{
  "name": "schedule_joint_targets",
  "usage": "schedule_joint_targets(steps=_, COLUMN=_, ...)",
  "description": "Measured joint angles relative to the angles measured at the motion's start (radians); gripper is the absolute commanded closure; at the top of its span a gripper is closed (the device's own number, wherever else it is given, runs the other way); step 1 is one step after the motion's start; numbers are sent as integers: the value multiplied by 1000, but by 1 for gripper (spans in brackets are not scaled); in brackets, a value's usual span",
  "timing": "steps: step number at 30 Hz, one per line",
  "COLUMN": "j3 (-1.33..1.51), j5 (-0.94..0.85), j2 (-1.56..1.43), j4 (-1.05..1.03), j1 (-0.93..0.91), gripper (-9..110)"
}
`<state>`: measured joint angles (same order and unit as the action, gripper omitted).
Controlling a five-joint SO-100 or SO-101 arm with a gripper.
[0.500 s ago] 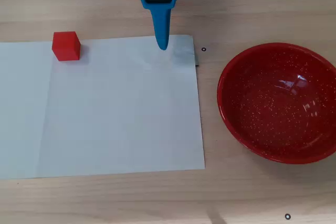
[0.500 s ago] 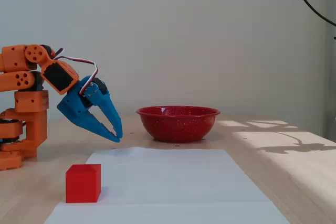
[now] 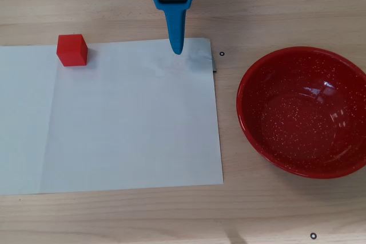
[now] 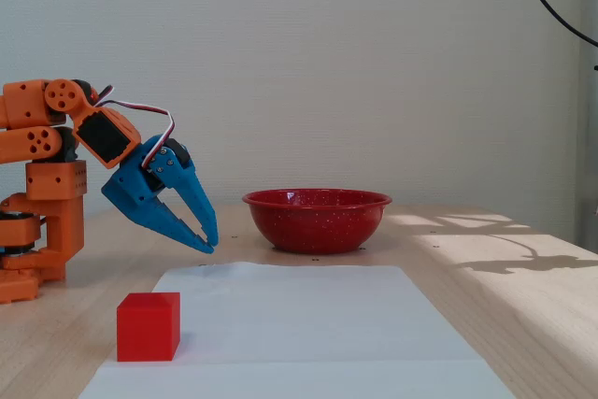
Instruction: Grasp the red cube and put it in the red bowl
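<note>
Nearest in the fixed view, the cube (image 4: 148,326) sits on the paper (image 3: 131,118) — overhead, at the sheet's far edge near its left corner, untouched. The bowl (image 3: 251,124) stands empty off the paper's right edge, well apart. Farthest back, the gripper (image 4: 207,239) hangs above the paper's far edge, holding nothing, fingers pressed nearly together. The reach has not yet begun, I judge — next it must swing toward the cube, spread its fingers and come down around it.
</note>
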<state>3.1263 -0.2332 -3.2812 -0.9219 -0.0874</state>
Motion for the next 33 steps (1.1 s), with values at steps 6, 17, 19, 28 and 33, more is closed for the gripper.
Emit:
schedule_joint_targets(steps=6, j3=-34, j5=54, j2=14, j4=-29, j1=0, gripper=101)
schedule_joint_targets(steps=17, j3=-337, j5=129, j2=296, j4=-252, j1=2, gripper=101)
schedule_joint_targets(steps=19, j3=-413, j5=166, j2=351, j4=-296, j1=2, gripper=101)
schedule_joint_targets(steps=28, j3=-716, j5=354, j2=554, j4=-462, j1=107, gripper=101)
schedule_joint_targets(steps=33, j3=-922, j5=433, j2=727, j4=-569, j1=183, gripper=101)
